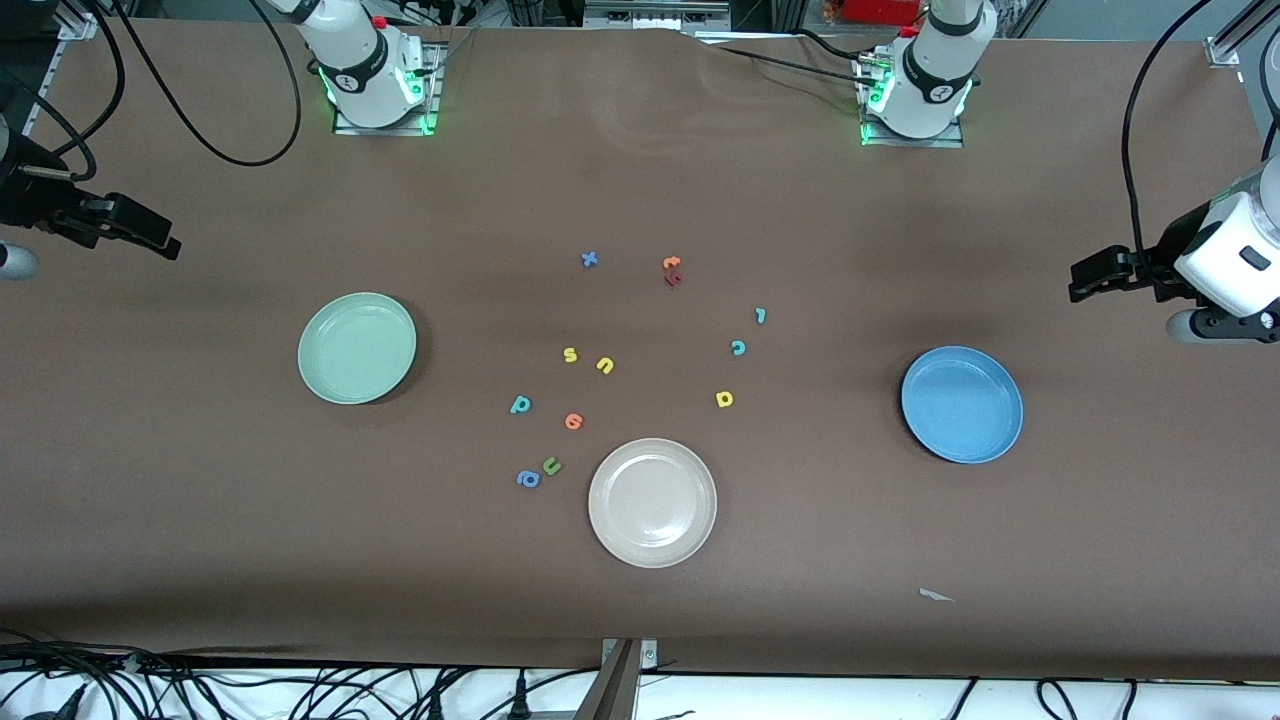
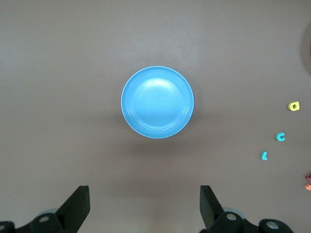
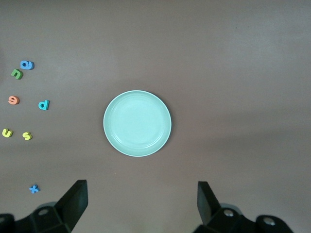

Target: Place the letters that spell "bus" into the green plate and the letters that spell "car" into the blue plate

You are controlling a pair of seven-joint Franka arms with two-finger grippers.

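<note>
I find the teal b (image 1: 520, 404), yellow u (image 1: 605, 365) and yellow s (image 1: 570, 354) loose on the counter (image 1: 200, 500) between the green plate (image 1: 357, 347) and blue plate (image 1: 961, 404); the c (image 1: 738, 347), a (image 1: 725, 399) and r (image 1: 761, 316) lie nearer the blue one. Left gripper (image 2: 144, 206) hangs released over the blue plate, right gripper (image 3: 142, 204) released over the green

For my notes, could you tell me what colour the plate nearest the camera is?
Beige plate, best in front view.
</note>
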